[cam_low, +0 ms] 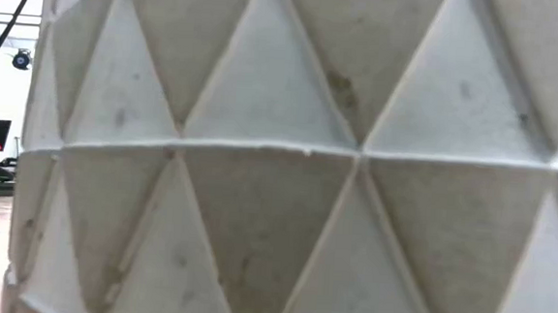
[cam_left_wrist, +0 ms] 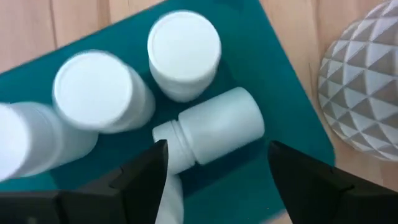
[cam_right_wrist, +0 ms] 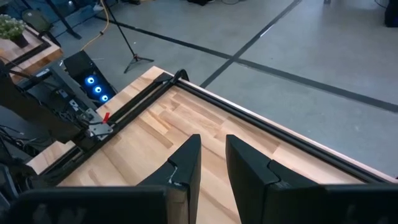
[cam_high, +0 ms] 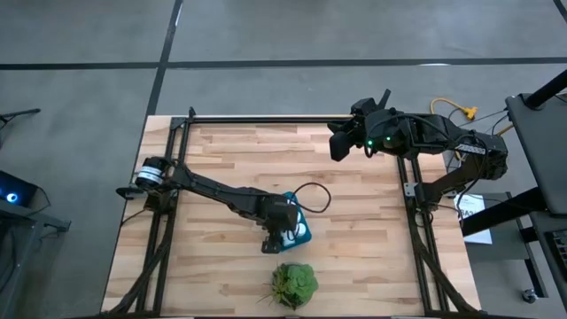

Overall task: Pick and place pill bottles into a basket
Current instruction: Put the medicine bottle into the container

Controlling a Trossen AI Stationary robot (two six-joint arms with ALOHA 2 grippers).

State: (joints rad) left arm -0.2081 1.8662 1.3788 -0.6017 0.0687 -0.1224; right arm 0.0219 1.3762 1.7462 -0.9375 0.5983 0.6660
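Note:
The teal basket (cam_left_wrist: 283, 74) sits on the wooden table just beyond the green plant (cam_high: 293, 283), and my left gripper (cam_high: 282, 232) hangs right over it. Several white pill bottles stand or lie inside it: one upright (cam_left_wrist: 184, 53), another beside it (cam_left_wrist: 99, 90), and one on its side (cam_left_wrist: 214, 130). My left gripper (cam_left_wrist: 217, 152) is open above the basket, slanting down, a finger on each side of the lying bottle. My right gripper (cam_right_wrist: 212, 158) is shut and held high over the table's far right part (cam_high: 338, 142), with nothing in it.
The plant's white faceted pot (cam_left_wrist: 364, 93) stands close beside the basket, toward the table's near edge, and fills the low view (cam_low: 279, 157). Black frame rails (cam_high: 283, 120) run along the far, left and right sides. Bare wood (cam_high: 354, 195) lies between the arms.

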